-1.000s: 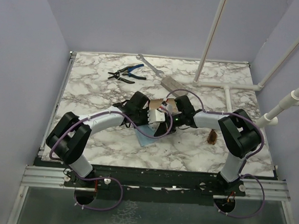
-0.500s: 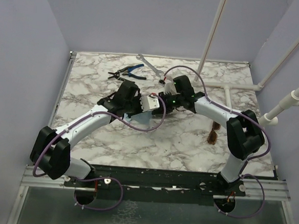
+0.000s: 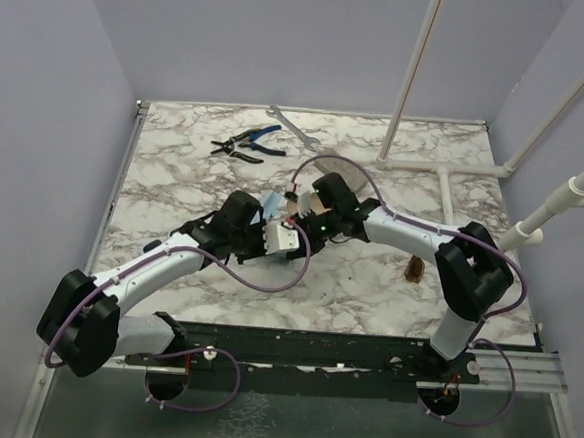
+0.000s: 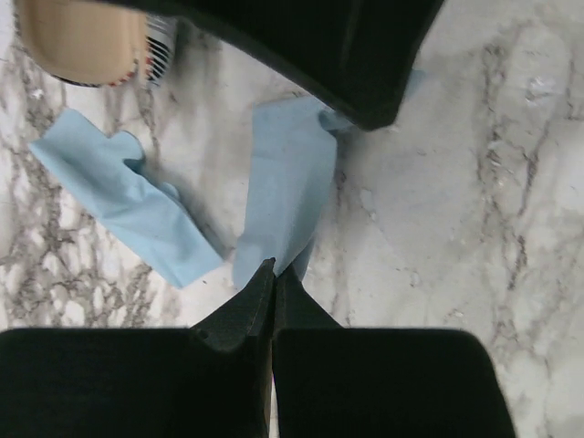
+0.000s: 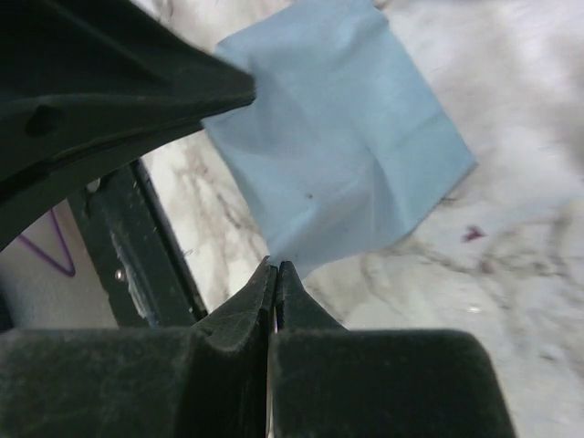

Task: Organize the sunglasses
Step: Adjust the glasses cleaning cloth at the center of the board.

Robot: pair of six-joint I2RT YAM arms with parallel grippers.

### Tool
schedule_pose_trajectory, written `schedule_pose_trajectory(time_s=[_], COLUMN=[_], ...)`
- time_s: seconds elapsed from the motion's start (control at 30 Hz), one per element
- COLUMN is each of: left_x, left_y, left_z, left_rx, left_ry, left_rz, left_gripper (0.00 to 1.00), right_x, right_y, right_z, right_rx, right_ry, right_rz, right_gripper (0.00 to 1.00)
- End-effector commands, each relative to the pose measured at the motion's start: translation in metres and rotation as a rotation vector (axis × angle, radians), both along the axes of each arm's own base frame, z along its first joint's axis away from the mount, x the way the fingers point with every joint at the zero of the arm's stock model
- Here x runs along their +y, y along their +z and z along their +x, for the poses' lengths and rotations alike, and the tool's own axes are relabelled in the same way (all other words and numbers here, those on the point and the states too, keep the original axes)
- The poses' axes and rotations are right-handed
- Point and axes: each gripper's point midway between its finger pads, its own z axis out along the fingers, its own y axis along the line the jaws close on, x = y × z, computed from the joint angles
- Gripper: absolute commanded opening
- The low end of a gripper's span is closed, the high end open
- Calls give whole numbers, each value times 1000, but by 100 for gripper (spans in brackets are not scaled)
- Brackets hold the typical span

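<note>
The sunglasses (image 3: 416, 271), amber-brown with a dark frame, lie on the marble table beside the right arm's base, apart from both grippers. A light blue cloth (image 3: 273, 200) hangs between the two grippers at the table's middle. My left gripper (image 3: 270, 219) is shut on a corner of the cloth (image 4: 283, 182), fingertips together (image 4: 274, 266). My right gripper (image 3: 299, 211) is shut on another corner of the cloth (image 5: 338, 137), fingertips together (image 5: 275, 266). The grey case (image 3: 344, 167) shows partly behind the right arm.
Blue-handled pliers (image 3: 247, 141) and a wrench (image 3: 290, 126) lie at the back of the table. White pipes (image 3: 445, 175) stand and lie at the back right. The two grippers are almost touching.
Both grippers have moved slightly left and up, and the cloth has gone with them. The left arm has drawn back higher.
</note>
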Motion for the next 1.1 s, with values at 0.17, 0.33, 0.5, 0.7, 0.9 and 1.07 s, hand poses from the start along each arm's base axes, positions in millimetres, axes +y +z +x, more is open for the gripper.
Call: schedule_pose_trajectory(time_s=[0.17, 0.33, 0.5, 0.7, 0.9, 1.07], left_x=[30, 42, 47, 52, 37, 35], left_y=[-35, -53, -61, -58, 10, 57], left_z=[-67, -85, -96, -94, -25, 18], left_rx=[168, 206, 230, 222, 27, -133], left_ry=[-103, -131, -153, -103, 113, 215], left_rz=[84, 129, 148, 159, 45, -12], left_gripper=[0, 0, 0, 0, 0, 0], right_x=[15, 20, 31, 30, 25, 4], right_y=[-27, -41, -44, -53, -17, 15], right_z=[-62, -78, -87, -88, -31, 41], right_rx=[128, 167, 193, 194, 49, -80], right_ry=[117, 144, 164, 183, 59, -98], right_rz=[-26, -40, 4, -34, -105, -101], right_gripper=[0, 0, 0, 1, 1, 1])
